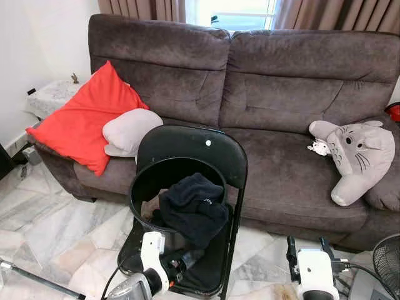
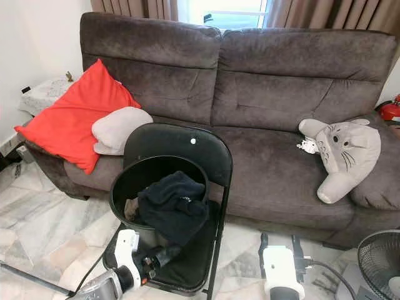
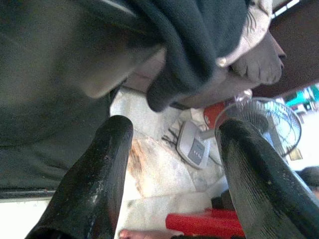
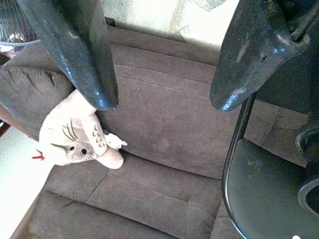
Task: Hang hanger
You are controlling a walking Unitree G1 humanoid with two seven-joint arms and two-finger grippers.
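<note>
No text, label, brand, number or sign can be read anywhere in these pictures. The small white round spot on the back of the black folding chair [image 1: 208,143] carries no legible mark. The fan's base [image 3: 194,149] on the floor is too blurred to show any lettering.
</note>
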